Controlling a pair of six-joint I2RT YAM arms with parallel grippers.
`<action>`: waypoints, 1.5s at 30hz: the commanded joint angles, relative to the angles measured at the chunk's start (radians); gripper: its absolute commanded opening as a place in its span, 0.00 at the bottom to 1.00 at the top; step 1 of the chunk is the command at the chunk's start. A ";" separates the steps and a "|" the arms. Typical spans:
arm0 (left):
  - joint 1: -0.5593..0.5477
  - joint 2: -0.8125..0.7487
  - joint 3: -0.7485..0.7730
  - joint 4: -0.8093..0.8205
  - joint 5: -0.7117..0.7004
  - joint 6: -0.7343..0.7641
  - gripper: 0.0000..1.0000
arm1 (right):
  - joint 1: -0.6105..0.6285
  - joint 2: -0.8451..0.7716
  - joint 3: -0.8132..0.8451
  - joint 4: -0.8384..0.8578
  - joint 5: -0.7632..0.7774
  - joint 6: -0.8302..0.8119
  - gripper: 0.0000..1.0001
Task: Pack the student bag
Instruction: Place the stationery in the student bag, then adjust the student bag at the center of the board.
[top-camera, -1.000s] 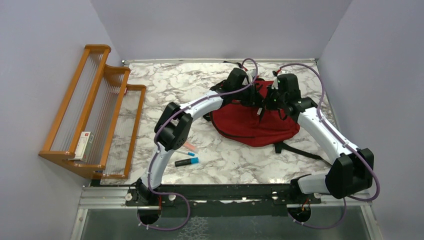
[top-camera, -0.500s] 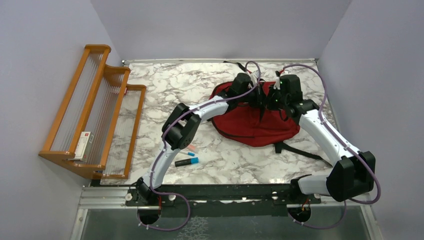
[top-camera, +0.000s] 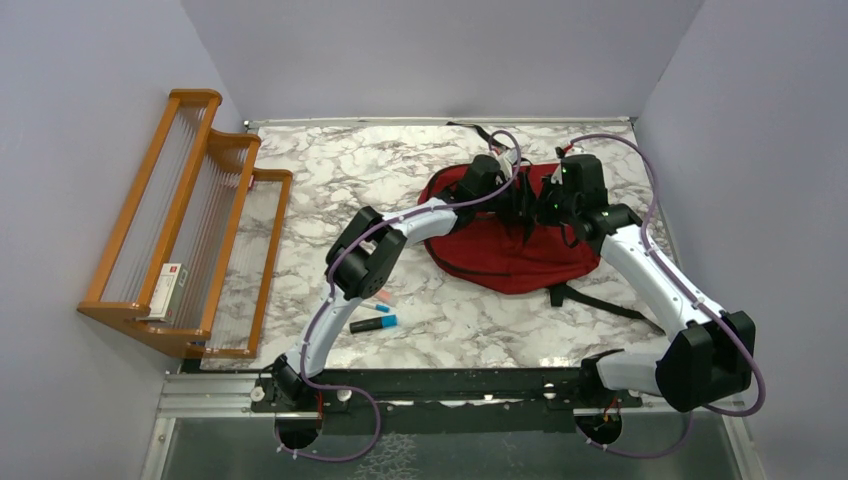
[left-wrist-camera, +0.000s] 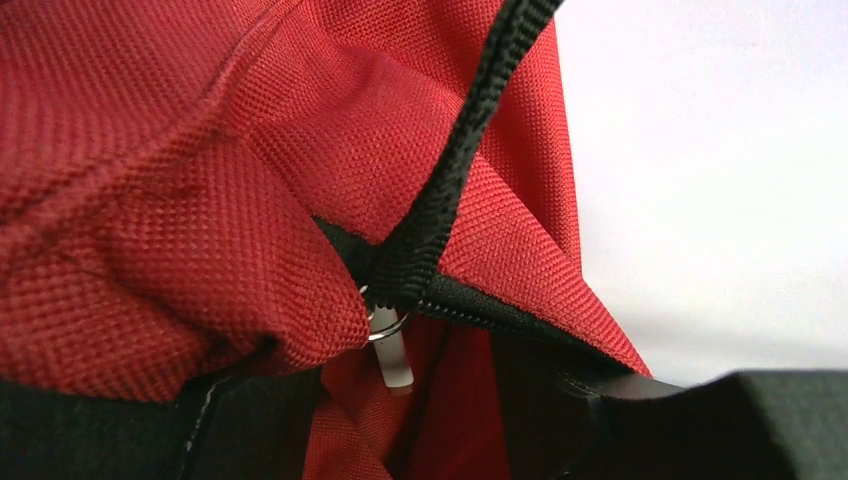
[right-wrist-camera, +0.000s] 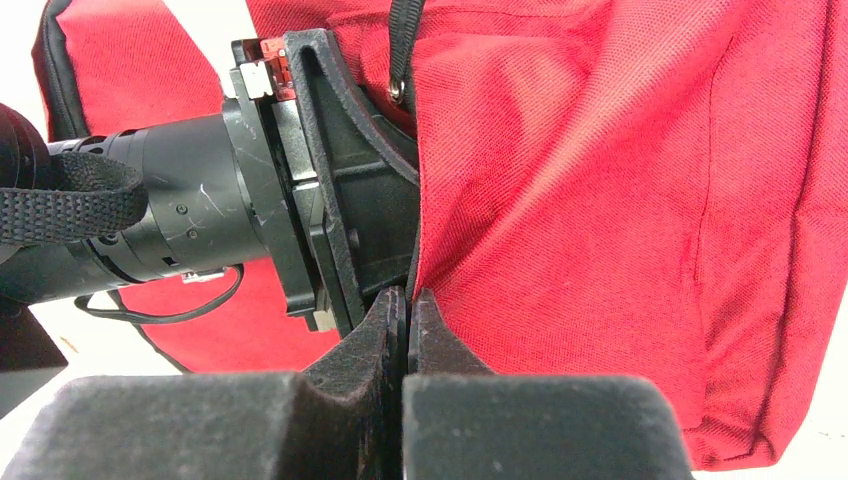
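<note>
The student bag (top-camera: 510, 250), a red backpack with black straps, lies just right of the middle of the marble table. My left gripper (top-camera: 507, 192) is pushed in at its top opening. In the left wrist view the left gripper (left-wrist-camera: 400, 435) stands open, its dark fingers (left-wrist-camera: 700, 420) wide apart, with red fabric (left-wrist-camera: 180, 200) and a white zipper pull (left-wrist-camera: 390, 350) on a ring between them. My right gripper (right-wrist-camera: 408, 298) is shut on the edge of the bag's red fabric (right-wrist-camera: 600, 200), right beside the left gripper's black body (right-wrist-camera: 340, 190). The bag's inside is hidden.
A wooden rack (top-camera: 190, 220) stands along the left wall with a small box (top-camera: 170, 290) in it. A blue-and-black marker (top-camera: 373, 323) and a pink one (top-camera: 382, 297) lie near the left arm's elbow. A black strap (top-camera: 600, 305) trails from the bag toward the right arm.
My left arm has stretched to the right, bringing its gripper further over the bag's top, and its jaws have spread apart. The right gripper has kept its hold on the fabric.
</note>
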 joint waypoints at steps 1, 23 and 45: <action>-0.050 -0.056 -0.003 0.013 0.029 0.060 0.61 | 0.012 -0.013 0.012 0.058 -0.003 0.029 0.01; 0.026 -0.498 -0.400 -0.283 -0.166 0.407 0.54 | 0.011 -0.034 -0.022 0.081 0.066 0.040 0.01; 0.008 -0.391 -0.154 -0.395 -0.340 0.408 0.55 | 0.009 -0.017 -0.101 0.009 0.346 0.099 0.00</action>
